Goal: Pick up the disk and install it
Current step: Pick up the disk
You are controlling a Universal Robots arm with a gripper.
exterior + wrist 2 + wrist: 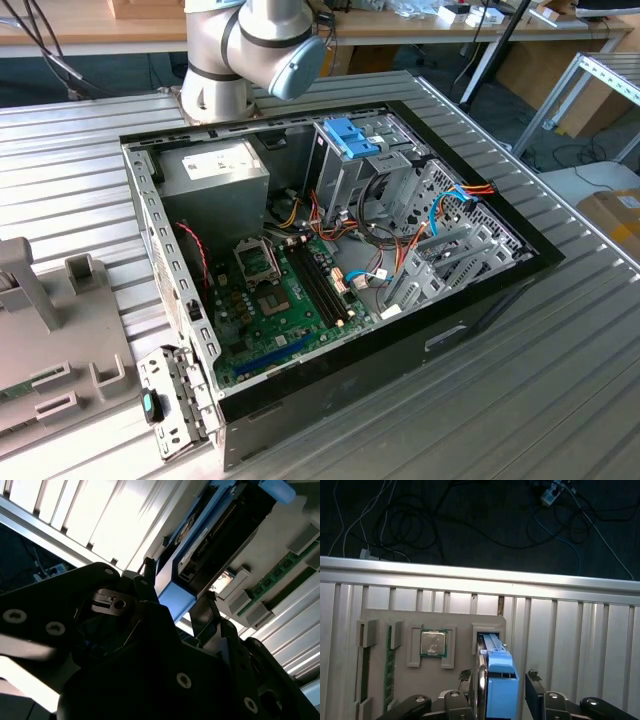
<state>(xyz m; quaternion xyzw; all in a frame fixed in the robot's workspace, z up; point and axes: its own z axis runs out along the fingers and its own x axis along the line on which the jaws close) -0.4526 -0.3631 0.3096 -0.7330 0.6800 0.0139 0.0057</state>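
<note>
The disk (500, 692) stands on edge in the tray (410, 622), so the gripper (498, 676) fits its open, empty jaws either side of it.

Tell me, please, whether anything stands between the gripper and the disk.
Nothing visible does. In the first wrist view the open gripper straddles the disk, which stands on edge in the grey holder, a finger on each side.

Arm (245, 45) leaves exterior view at top edge; gripper (498, 676) points down, 2 fingers (533, 680) spread apart.
</note>
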